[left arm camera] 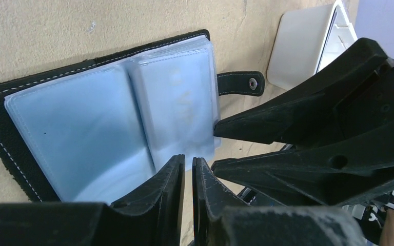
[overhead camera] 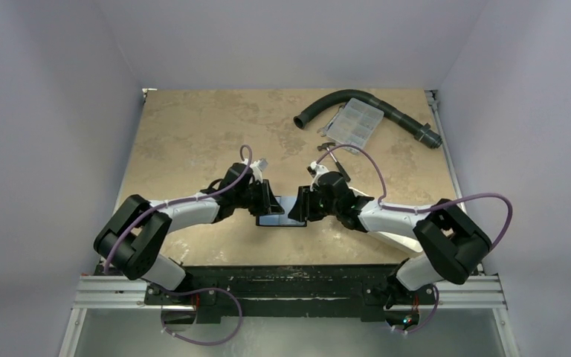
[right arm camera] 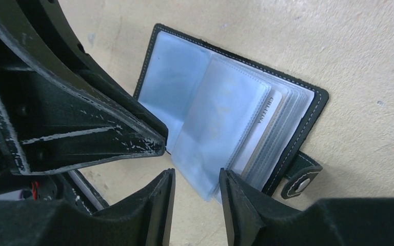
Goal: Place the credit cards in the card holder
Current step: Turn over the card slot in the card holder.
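Lying open, card holder (left arm camera: 82,133), left gripper (left arm camera: 187,161) nearly closed at its edge, pinch unclear, right gripper (right arm camera: 197,177) apart

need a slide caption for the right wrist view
Card holder open on the table, a clear sleeve reaching into the open right gripper, left gripper at its edge.

Dark capitals run along a pale card (right arm camera: 267,123) in the card holder (right arm camera: 174,82) — too blurred to read.

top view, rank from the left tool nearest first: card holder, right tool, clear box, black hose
1. card holder, at the left tool, centre
2. right tool, just right
3. clear box and black hose, far right: too close to call
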`<state>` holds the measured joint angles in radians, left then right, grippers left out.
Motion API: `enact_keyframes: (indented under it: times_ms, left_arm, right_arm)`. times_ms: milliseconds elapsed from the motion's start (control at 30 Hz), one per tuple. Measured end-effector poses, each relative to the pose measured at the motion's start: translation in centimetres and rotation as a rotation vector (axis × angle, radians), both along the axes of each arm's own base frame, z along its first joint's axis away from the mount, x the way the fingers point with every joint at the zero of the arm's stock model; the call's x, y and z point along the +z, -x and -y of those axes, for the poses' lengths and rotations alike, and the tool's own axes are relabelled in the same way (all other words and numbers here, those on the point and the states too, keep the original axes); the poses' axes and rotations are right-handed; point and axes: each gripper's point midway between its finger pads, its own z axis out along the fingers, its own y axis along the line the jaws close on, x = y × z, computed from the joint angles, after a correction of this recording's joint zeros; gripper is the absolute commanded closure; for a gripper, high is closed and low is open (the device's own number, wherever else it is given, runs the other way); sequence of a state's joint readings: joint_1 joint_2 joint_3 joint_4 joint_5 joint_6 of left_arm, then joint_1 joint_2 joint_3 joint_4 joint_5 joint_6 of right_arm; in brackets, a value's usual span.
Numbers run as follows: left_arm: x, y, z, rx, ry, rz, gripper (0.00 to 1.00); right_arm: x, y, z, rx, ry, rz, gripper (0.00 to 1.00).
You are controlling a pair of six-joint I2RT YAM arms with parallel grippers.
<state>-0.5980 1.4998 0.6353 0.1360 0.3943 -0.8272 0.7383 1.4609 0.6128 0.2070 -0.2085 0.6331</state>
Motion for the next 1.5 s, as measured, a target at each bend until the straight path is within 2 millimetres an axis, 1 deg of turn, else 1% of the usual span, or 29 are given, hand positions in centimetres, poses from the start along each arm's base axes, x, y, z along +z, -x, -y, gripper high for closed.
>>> enact_keyframes:
  times_ms: [133, 233, 433, 533, 700, 867, 1100, 1200, 1300, 1400, 1500]
  left_arm:
    - [-0.2, 0.0, 0.0, 0.003, -0.003, -0.001, 0.85]
    - [-0.5, 0.0, -0.2, 0.009, -0.011, -0.002, 0.85]
    - [-1.0, 0.0, -0.7, 0.026, -0.035, -0.004, 0.84]
    - [-1.1, 0.2, -1.3, 0.037, -0.057, 0.0, 0.83]
    - [0.0, 0.1, -2.1, 0.056, -0.082, 0.041, 0.82]
    - [1.2, 0.0, -3.2, 0.09, -0.114, 0.081, 0.81]
    - [2.8, 0.0, -5.2, 0.151, -0.168, 0.137, 0.8]
    - [3.2, 0.1, -5.9, 0.172, -0.185, 0.15, 0.79]
    - [3.7, 0.3, -6.6, 0.193, -0.199, 0.162, 0.78]
    - [4.0, 0.4, -7.4, 0.219, -0.22, 0.172, 0.77]
    - [4.6, 0.3, -8.6, 0.265, -0.247, 0.196, 0.75]
  right_arm:
    - [-0.8, 0.2, -0.3, 0.015, 0.0, -0.019, 0.55]
    - [-0.7, 0.1, -0.5, 0.02, -0.009, -0.015, 0.55]
    - [-0.8, 0.1, -0.8, 0.034, -0.022, -0.017, 0.51]
    - [-0.8, 0.1, -1.0, 0.044, -0.033, -0.02, 0.51]
    - [-0.7, -0.3, -1.7, 0.057, -0.043, -0.015, 0.46]
    - [-0.5, -0.8, -1.8, 0.07, -0.023, 0.006, 0.42]
    - [-0.4, -1.9, -2.3, 0.107, 0.037, 0.026, 0.41]
    - [-0.4, -2.3, -3.0, 0.123, 0.049, 0.037, 0.41]
    - [-0.4, -2.4, -3.9, 0.143, 0.072, 0.048, 0.41]
    - [-0.5, -2.1, -5.1, 0.169, 0.098, 0.063, 0.4]
    - [-0.5, -1.5, -6.5, 0.202, 0.138, 0.093, 0.41]
